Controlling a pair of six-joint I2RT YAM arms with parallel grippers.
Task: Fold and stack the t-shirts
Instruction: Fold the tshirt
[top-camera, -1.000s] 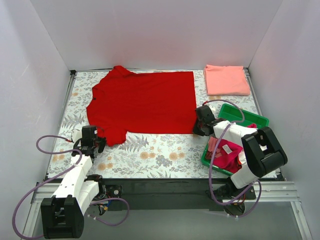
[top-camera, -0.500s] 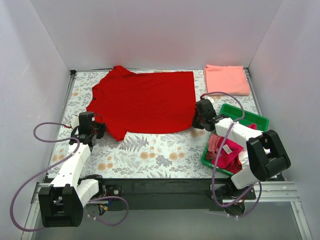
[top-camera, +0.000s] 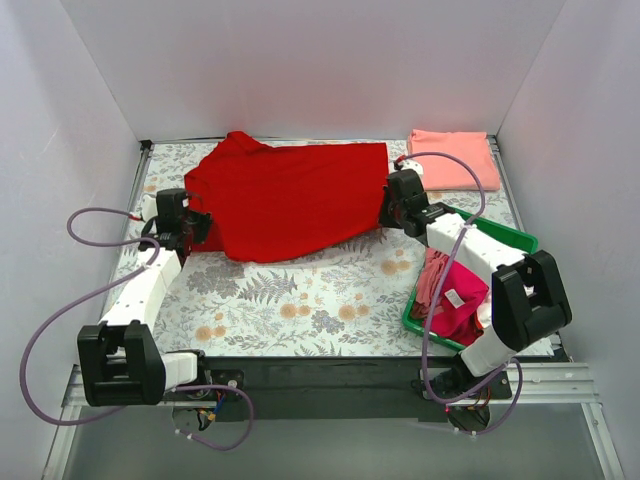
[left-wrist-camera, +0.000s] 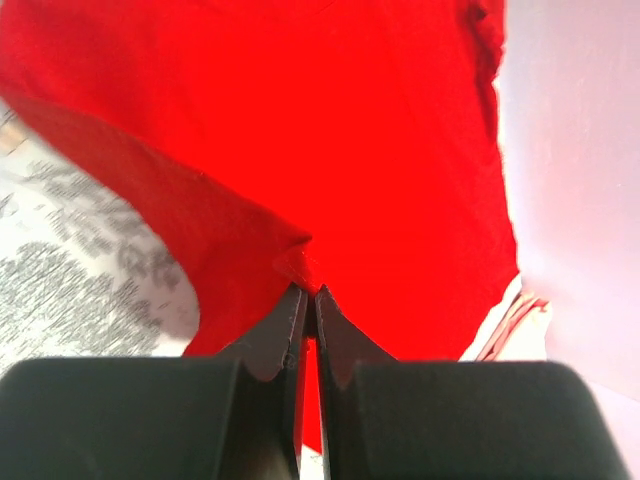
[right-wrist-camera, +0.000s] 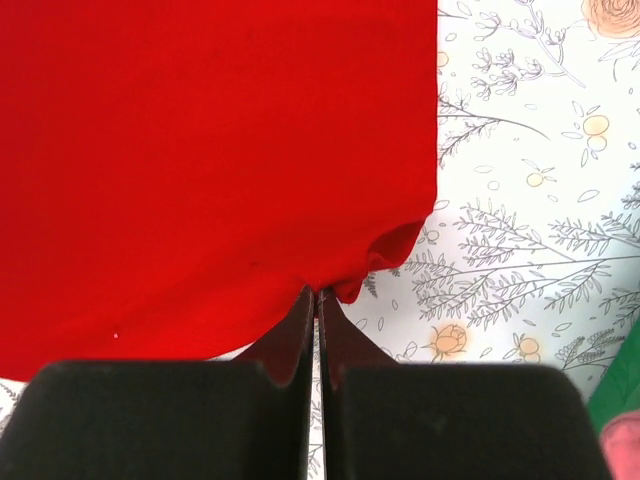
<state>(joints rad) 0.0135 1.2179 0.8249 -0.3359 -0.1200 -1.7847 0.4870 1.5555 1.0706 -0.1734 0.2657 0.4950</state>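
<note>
The bright red t-shirt (top-camera: 285, 200) lies across the back of the floral table cover, its near edge lifted and sagging. My left gripper (top-camera: 192, 228) is shut on the shirt's near left edge; the left wrist view shows the cloth (left-wrist-camera: 380, 150) pinched at the tips (left-wrist-camera: 309, 290). My right gripper (top-camera: 388, 212) is shut on the shirt's near right corner, seen bunched at the tips (right-wrist-camera: 320, 292) in the right wrist view (right-wrist-camera: 200, 150). A folded salmon-pink t-shirt (top-camera: 455, 160) lies at the back right. Magenta, pink and white shirts (top-camera: 455, 300) fill the bin.
A green plastic bin (top-camera: 490, 232) stands at the right, close beside the right arm. White walls enclose the table on three sides. The floral cover (top-camera: 300, 300) shows bare in front of the red shirt.
Both grippers have moved away from me towards the back, carrying the red shirt's near edge with them. The near part of the shirt has lifted off the cover.
</note>
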